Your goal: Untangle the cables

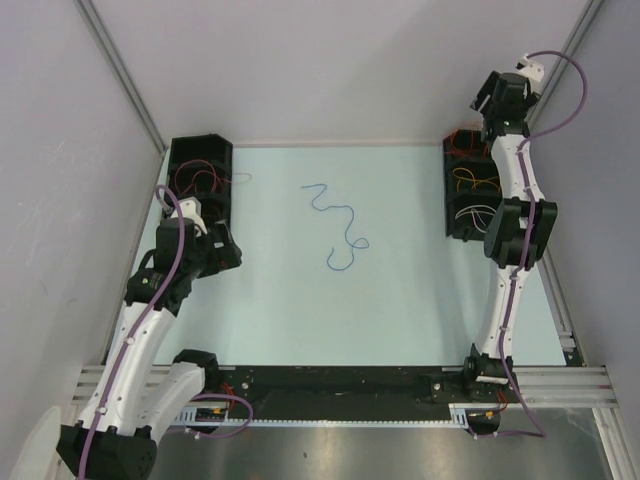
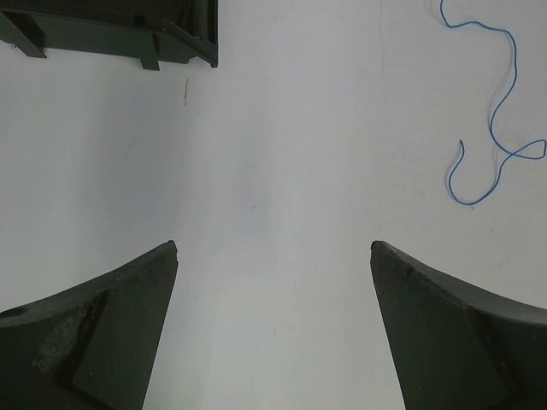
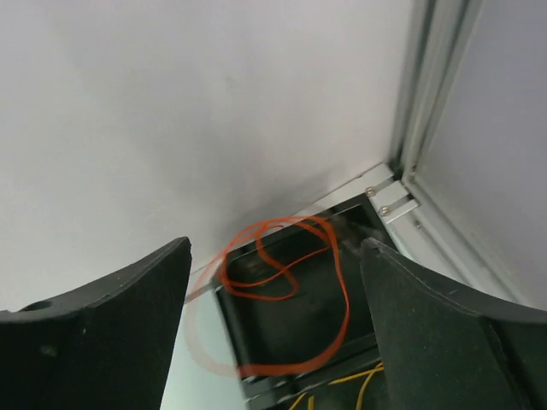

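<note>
A thin blue cable lies in loose curves on the pale table, alone near the middle; the left wrist view has it at the upper right. My left gripper hovers open over bare table, left of the blue cable. My right gripper is raised over the far end of the right bin, jaws open. Below it an orange cable hangs in blurred loops over the bin's end compartment, free of both fingers. A red cable sits in the left bin.
The right bin also holds yellow and white cables in separate compartments. Grey walls and aluminium frame posts close in the back and sides. The left bin's edge shows at the left wrist view's top left.
</note>
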Robot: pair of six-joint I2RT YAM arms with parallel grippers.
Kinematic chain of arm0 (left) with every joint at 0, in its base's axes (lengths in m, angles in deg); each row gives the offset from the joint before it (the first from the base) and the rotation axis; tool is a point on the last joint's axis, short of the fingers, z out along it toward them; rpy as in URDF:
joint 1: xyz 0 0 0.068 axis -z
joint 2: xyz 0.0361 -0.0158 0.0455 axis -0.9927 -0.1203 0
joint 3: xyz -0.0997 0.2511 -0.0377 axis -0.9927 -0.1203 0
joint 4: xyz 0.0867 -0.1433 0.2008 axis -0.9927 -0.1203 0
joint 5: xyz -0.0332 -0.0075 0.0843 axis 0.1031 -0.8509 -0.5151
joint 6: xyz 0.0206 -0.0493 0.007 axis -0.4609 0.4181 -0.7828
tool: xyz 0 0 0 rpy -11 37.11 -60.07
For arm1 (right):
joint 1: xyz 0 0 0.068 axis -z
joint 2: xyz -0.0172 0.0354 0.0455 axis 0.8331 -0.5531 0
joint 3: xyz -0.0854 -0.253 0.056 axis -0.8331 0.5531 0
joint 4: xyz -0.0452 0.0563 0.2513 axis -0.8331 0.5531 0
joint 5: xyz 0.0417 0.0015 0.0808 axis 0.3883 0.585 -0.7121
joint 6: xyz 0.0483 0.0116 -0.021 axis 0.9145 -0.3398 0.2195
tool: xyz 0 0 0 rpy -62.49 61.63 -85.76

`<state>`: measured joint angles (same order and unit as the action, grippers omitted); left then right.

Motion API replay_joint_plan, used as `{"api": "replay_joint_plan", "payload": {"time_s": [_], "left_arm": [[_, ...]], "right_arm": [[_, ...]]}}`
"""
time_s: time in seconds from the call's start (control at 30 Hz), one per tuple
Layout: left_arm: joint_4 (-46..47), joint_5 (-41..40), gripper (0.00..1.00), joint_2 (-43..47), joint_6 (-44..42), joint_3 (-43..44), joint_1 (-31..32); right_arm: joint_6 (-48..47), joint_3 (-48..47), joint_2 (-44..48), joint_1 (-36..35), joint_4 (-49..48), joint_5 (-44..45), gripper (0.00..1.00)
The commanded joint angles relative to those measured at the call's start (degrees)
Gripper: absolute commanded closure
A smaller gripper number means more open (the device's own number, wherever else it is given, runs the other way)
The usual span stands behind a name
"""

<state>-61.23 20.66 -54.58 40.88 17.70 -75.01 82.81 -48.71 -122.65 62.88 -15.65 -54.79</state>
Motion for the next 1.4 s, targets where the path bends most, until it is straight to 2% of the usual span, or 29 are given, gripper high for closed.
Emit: {"api": "replay_joint_plan", "payload": {"time_s": [0.0,0.17,0.3,0.33,0.47,0.6,0.7,0.8,1.0,1.13,1.27,1.37], "left_arm": [[0.98,-0.75,0.0,0.84,-0.6,0.2,-0.78],[0.89,-0.93,0.0,0.84,-0.52,0.29,-0.87],[0.89,-1.28,0.0,1.1,-0.43,0.29,-0.96],[0.89,-1.28,0.0,1.19,-0.43,0.29,-0.96],[0.89,-1.19,0.0,1.46,-0.43,0.2,-0.96],[1.68,0.56,0.0,0.5,-0.87,0.03,-0.96],[1.68,2.05,0.0,-0.56,-1.13,0.2,-0.96],[1.59,2.94,0.05,-1.7,-1.4,1.16,0.44],[6.6,-1.98,0.05,-6.79,5.0,2.65,12.91],[12.3,-6.28,0.06,-17.66,7.31,5.29,22.39],[16.61,-9.8,0.1,-28.39,5.99,9.16,29.09],[20.3,-11.39,0.13,-36.74,3.88,12.41,33.14]], "right_arm": [[3.66,-2.63,10.16,-3.46,1.74,-1.17,0.14],[7.26,2.46,18.32,-8.65,4.28,-2.48,0.15],[10.78,18.17,27.91,-13.92,-0.01,-3.55,0.18],[11.31,26.21,29.84,-16.45,-1.41,-3.55,0.18],[10.88,41.91,39.34,-24.29,-6.16,-1.36,0.18],[12.18,52.12,46.8,-29.83,-2.76,0.84,0.19],[13.16,58.18,49.28,-31.33,1.46,-0.12,0.21],[13.33,62.49,52.7,-31.77,5.6,-0.65,0.21],[15.18,68.3,56.93,-31.51,12.28,-0.74,0.2],[15.53,70.85,60.52,-31.42,15.35,-2.67,0.2],[13.87,72.35,64.03,-30.72,18.52,-2.06,0.2],[13.42,73.31,67.9,-27.21,20.98,-1.96,0.19]]}}
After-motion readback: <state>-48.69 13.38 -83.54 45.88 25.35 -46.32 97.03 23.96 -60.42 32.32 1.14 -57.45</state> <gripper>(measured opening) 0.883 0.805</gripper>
